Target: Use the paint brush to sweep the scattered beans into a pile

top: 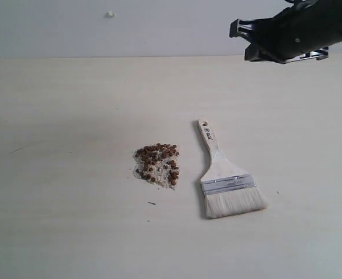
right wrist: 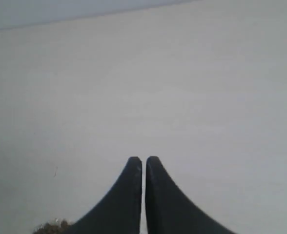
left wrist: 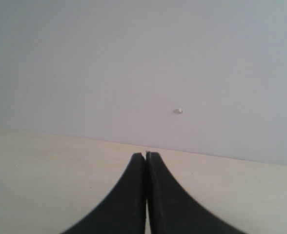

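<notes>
Beans (top: pixel 161 154): reddish-brown, dotted across a bed of white crumbs (top: pixel 142 171), the mix speckled. Paint brush (top: pixel 228 176): pale wooden handle (top: pixel 214 152) with small dark lettering, silver ferrule (top: pixel 228 184) with ridged bands, off-white bristles (top: pixel 235 203). Table (top: pixel 66 116): cream, faint fine grain lines running across. Wall (top: pixel 72 29): flat pale grey (one white fleck (top: pixel 110 14) on it). Left gripper (left wrist: pixel 146 155) and right gripper (right wrist: pixel 144 160): both matte black, the right one with silver-white parts.

The table (top: pixel 54 232) is occupied by the pile (top: pixel 157 164) and the paint brush (top: pixel 224 174). A bare gap is left between them.
</notes>
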